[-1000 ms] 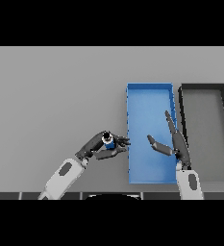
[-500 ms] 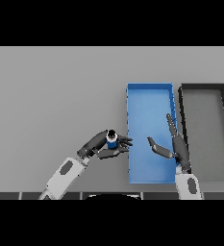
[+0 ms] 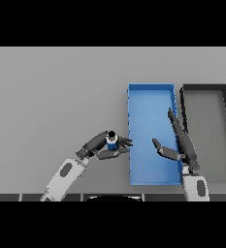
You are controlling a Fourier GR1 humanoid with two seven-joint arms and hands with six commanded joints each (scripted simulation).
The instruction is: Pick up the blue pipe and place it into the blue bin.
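The blue pipe (image 3: 112,141) is a short blue piece with a dark top end, held upright in my left hand (image 3: 104,147), whose fingers and thumb curl round it. The hand sits just left of the blue bin (image 3: 151,92), its fingertips touching the bin's left wall near the front. My right hand (image 3: 180,145) hovers open over the bin's right side, fingers straight and pointing away from me, thumb spread to the left.
A dark grey bin (image 3: 206,88) of similar size stands directly right of the blue one. Bare grey table stretches to the left and far side.
My left hand has carried the pipe a little to the right, up to the blue bin's left wall. The right hand has drifted slightly to the right.
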